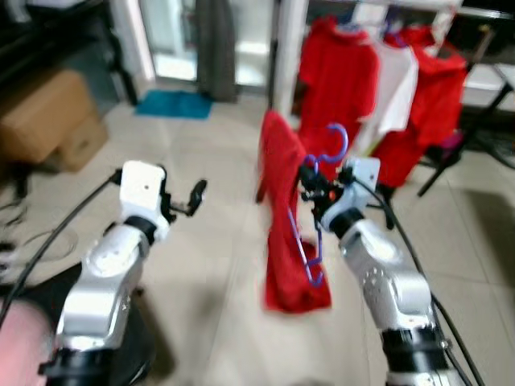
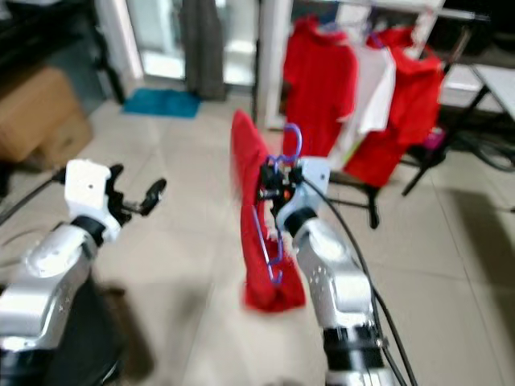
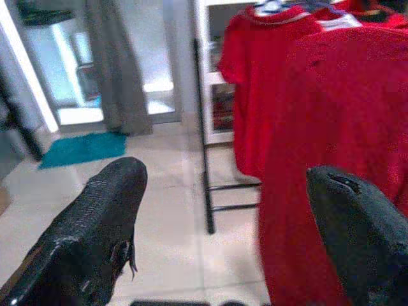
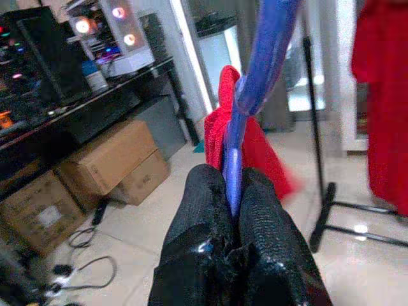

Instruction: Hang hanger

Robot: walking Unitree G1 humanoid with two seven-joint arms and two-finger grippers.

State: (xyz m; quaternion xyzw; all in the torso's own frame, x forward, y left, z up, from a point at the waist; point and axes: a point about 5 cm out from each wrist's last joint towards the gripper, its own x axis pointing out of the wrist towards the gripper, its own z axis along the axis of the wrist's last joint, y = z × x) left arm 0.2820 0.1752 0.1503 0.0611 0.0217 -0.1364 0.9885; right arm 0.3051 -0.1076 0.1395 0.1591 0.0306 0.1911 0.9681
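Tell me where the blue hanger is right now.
The blue hanger is pinched in the right hand, carrying a red garment, in front of the clothes rack.

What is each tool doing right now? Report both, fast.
Left tool: open, holding nothing, raised in front of the robot.
Right tool: shut on the blue hanger, with a red shirt draped on it.

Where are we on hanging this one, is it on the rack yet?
Not yet. Done: the right end effector is shut on the blue hanger, with a red shirt draped on it. In hand: it is held up in front of the clothes rack, apart from it. Left: hooking it on. The left end effector is open, holding nothing.
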